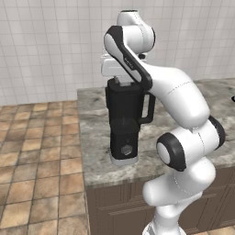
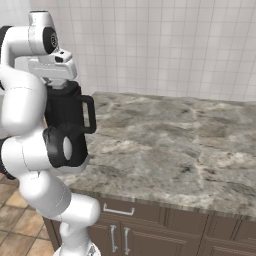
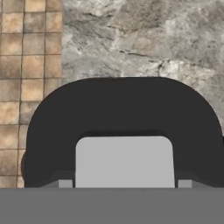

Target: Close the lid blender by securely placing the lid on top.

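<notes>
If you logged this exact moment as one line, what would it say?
phase: lid placement | gripper: directly above blender jug, state unclear | lid: black disc under hand, seating unconfirmed | blender: upright on counter near edge

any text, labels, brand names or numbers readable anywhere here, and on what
None: no readable text in any view.
The blender, its round knob included, is plain black with no label or marks.
The countertop, wall tiles and cabinet fronts carry no writing either.
</notes>
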